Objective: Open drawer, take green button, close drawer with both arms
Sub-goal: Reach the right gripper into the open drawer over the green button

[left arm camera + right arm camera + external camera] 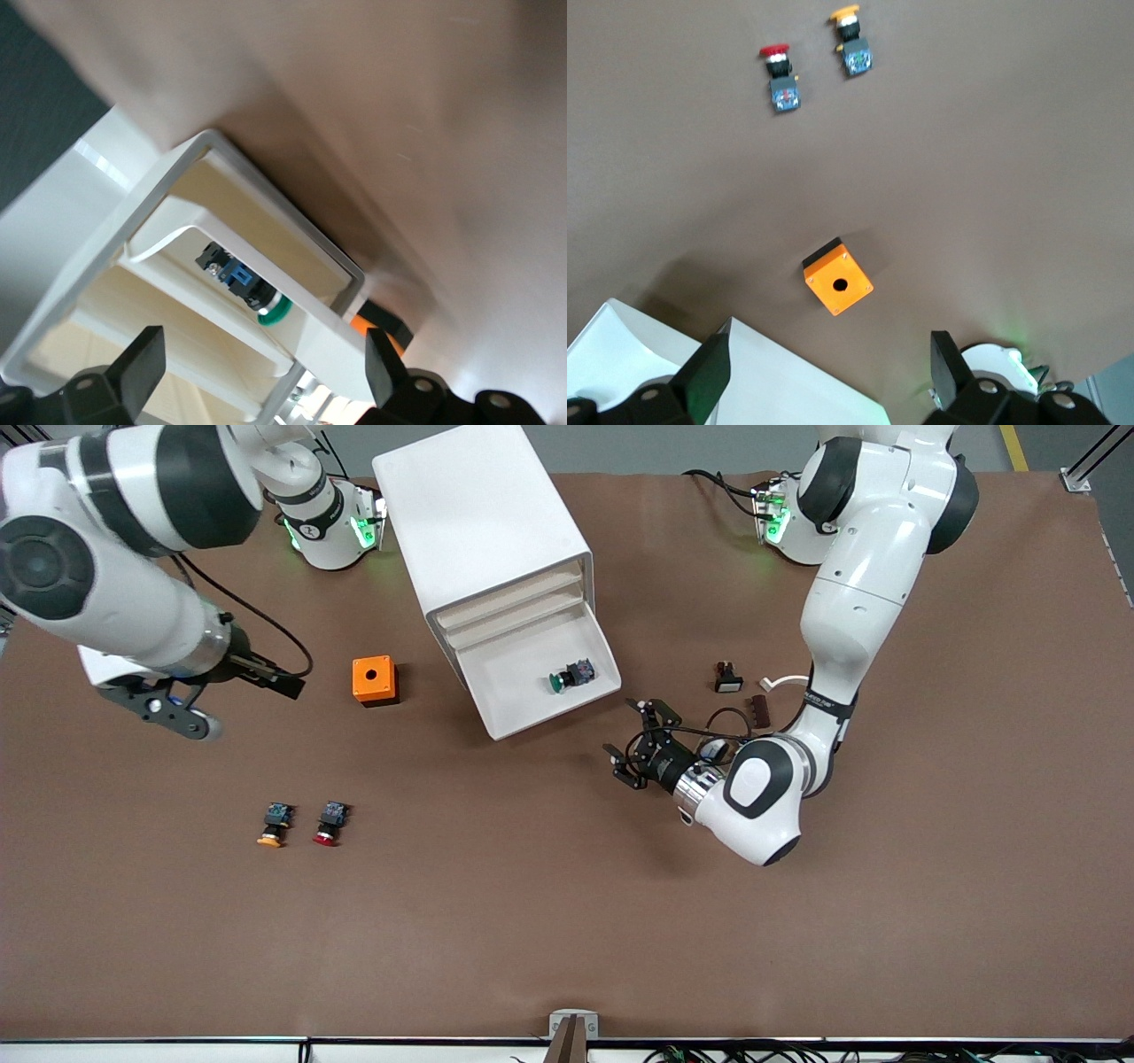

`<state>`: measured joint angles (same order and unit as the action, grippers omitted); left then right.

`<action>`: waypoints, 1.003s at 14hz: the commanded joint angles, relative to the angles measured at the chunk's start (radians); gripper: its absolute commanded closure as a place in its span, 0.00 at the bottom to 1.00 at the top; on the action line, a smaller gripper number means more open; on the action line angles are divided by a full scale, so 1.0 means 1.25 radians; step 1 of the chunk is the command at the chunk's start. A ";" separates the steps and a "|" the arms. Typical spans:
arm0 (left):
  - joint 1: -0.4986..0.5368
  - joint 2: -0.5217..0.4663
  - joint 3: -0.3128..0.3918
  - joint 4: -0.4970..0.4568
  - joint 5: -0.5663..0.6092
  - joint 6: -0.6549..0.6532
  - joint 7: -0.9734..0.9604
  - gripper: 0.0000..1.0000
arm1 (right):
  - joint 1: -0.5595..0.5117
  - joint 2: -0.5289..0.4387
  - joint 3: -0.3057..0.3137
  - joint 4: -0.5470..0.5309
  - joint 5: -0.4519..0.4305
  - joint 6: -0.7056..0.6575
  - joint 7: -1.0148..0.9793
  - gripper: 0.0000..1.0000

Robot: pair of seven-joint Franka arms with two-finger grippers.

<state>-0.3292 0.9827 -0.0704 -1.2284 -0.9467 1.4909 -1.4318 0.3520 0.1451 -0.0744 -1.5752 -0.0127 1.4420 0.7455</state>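
Note:
The lowest drawer (518, 722) of the white cabinet (478, 522) is pulled open. The green-capped button (567, 678) lies on its side in the drawer. My left gripper (627, 737) is open and empty, low beside the drawer's front corner at the left arm's end, apart from it. The left wrist view looks across the drawer's cream front (330, 335) at the button (252, 288) between my open fingers (142, 359). My right gripper (173, 708) is open and empty, up over the table at the right arm's end.
An orange box (374, 680) with a hole stands beside the cabinet; it also shows in the right wrist view (838, 288). An orange-capped button (275, 825) and a red-capped button (329, 825) lie nearer the camera. Small dark parts (728, 677) lie by the left arm.

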 commanded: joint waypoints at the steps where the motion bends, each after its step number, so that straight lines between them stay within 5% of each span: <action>1: -0.018 -0.046 0.027 -0.002 0.047 0.070 0.158 0.01 | 0.031 -0.004 -0.007 -0.026 0.055 0.018 0.099 0.00; 5: -0.030 -0.096 0.024 -0.003 0.218 0.215 0.292 0.01 | 0.126 -0.017 -0.008 -0.063 0.058 0.068 0.241 0.00; 14: -0.059 -0.160 0.022 -0.008 0.541 0.437 0.300 0.01 | 0.340 -0.029 -0.008 -0.226 0.054 0.337 0.568 0.00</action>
<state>-0.3942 0.8111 -0.0561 -1.2125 -0.3154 1.9974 -1.0559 0.7383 0.1399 -0.0738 -1.8200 0.0572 1.8248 1.3867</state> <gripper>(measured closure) 0.009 0.000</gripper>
